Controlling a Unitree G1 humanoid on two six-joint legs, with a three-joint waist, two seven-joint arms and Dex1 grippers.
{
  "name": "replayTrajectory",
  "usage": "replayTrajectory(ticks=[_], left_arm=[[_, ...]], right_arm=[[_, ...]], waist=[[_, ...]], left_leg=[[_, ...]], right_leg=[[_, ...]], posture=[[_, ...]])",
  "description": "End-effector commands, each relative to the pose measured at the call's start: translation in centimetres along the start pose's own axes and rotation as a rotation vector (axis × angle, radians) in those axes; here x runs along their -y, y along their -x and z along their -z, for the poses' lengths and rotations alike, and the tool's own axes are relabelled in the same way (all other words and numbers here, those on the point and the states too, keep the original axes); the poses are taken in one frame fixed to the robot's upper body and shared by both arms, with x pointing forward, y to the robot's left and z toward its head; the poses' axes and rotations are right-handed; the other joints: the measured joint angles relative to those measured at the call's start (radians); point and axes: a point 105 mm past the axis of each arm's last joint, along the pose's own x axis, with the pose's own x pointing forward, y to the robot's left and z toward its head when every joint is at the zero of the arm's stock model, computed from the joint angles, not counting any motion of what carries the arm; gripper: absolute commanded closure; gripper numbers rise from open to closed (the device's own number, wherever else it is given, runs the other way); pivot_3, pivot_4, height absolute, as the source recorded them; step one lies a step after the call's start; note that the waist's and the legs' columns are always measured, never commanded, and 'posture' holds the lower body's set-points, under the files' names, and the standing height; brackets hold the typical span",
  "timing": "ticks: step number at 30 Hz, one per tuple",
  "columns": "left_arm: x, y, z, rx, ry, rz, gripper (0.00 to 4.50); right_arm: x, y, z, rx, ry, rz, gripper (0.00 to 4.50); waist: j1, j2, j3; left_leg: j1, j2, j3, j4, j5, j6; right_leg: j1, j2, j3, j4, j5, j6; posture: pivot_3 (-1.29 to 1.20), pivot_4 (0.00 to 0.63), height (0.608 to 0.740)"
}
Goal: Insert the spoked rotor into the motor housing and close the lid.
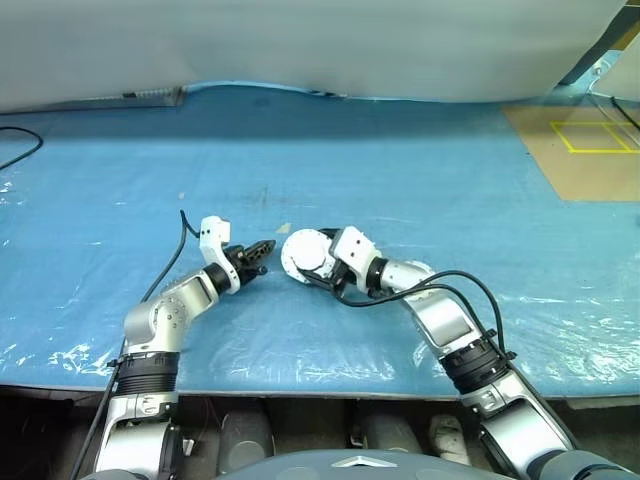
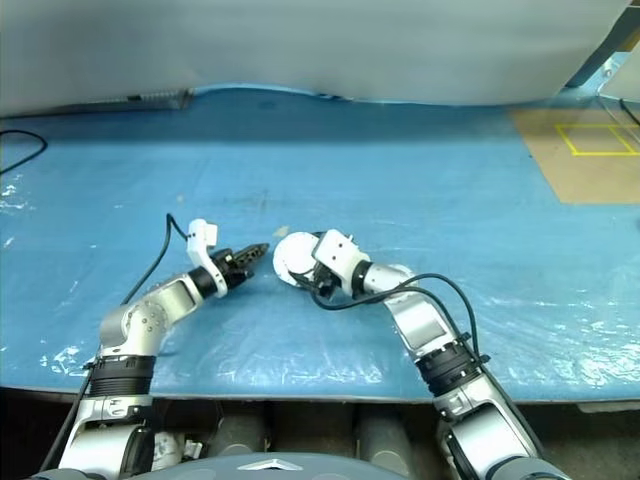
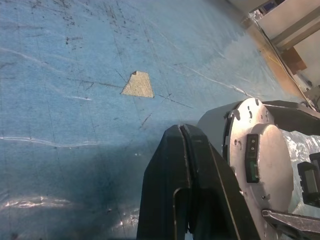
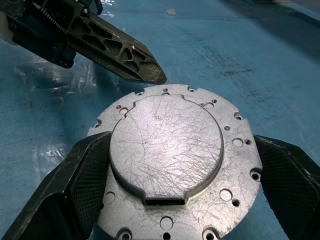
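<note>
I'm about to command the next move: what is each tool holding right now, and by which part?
The right tool grips a round grey metal disc, one finger on each opposite side of its rim, smooth face showing. The left tool is shut and holds nothing.

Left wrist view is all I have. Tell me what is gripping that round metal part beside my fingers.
Observer: The right gripper holds the round grey metal part, one finger on each side of its rim.
Operator: Place my left gripper against it.
Observer: The left gripper is shut. Its tip sits close to the part's rim. I cannot tell whether they touch.
Operator: Report the table's far left.
Observer: A black cable lies on the blue table cover.
</note>
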Motion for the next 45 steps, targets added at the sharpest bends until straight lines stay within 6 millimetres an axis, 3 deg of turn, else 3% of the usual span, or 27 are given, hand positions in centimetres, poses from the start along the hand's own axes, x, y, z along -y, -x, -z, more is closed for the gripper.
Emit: replayTrajectory(ticks=[1, 5, 13, 19, 26, 29, 37, 45], left_arm=[[1.5, 0.3, -2.0, 0.067, -0.028, 0.061, 4.50], [2.9, 0.3, -2.3, 0.064, -0.024, 0.132, 4.50], [4.7, 0.5, -0.5, -0.030, -0.009, 0.212, 4.50], [3.3, 0.3, 0.8, -0.093, -0.022, 0.125, 4.50], [1.4, -1.8, 2.3, -0.134, -0.015, 0.017, 4.50], [1.3, -2.5, 2.9, -0.165, -0.002, 0.017, 4.50], [0.1, -2.6, 4.8, -0.272, 0.016, -0.041, 4.50], [0.5, -2.5, 5.4, -0.313, -0.007, -0.020, 4.50]], right_arm=[[-1.8, -0.4, 3.1, -0.126, -0.055, -0.055, 0.03], [-1.6, -0.7, 3.2, -0.140, -0.053, -0.049, 0.03], [-1.5, -1.2, 3.3, -0.159, -0.047, -0.052, 0.03], [-1.6, -1.4, 3.2, -0.162, -0.047, -0.058, 0.03], [-1.8, -1.8, 2.4, -0.121, -0.034, -0.079, 0.03], [-1.8, -1.7, 2.1, -0.111, -0.032, -0.084, 0.03], [-1.4, -1.8, 0.9, -0.059, -0.067, -0.072, 0.03], [-0.3, -2.0, -0.1, -0.006, -0.089, -0.014, 0.03]], waist=[[0.000, 0.000, 0.000], [0.000, 0.000, 0.000], [-0.001, 0.000, 0.000], [-0.001, 0.000, 0.000], [0.001, 0.001, -0.002], [0.001, 0.002, -0.005], [0.001, 0.003, -0.010], [0.001, 0.005, -0.012]], left_leg=[[0.000, 0.000, 0.000, 0.000, 0.000, 0.000], [0.000, 0.000, 0.000, 0.000, 0.000, 0.000], [0.001, 0.000, 0.001, 0.000, 0.000, 0.000], [0.001, 0.000, 0.001, -0.001, 0.000, 0.000], [0.004, 0.000, 0.001, -0.002, 0.000, 0.001], [0.005, -0.001, 0.001, -0.003, -0.001, 0.002], [0.005, -0.001, 0.001, -0.004, -0.002, 0.003], [0.005, -0.001, 0.001, -0.006, -0.002, 0.004]], right_leg=[[0.000, 0.000, 0.000, 0.000, 0.000, 0.000], [0.000, 0.000, 0.000, 0.000, 0.000, 0.000], [0.000, 0.000, 0.000, 0.000, 0.000, -0.001], [0.000, 0.000, 0.001, 0.000, 0.000, -0.001], [0.004, 0.000, 0.001, 0.000, 0.000, 0.000], [0.004, 0.000, 0.002, 0.000, -0.004, 0.006], [0.004, 0.000, 0.002, -0.002, -0.001, 0.002], [0.004, 0.000, 0.002, -0.003, -0.004, 0.006]], posture=[[0.00, 0.150, 0.740], [0.00, 0.150, 0.740], [0.00, 0.150, 0.740], [0.00, 0.150, 0.740], [0.00, 0.150, 0.740], [0.00, 0.150, 0.740], [0.00, 0.150, 0.740], [0.00, 0.150, 0.740]])
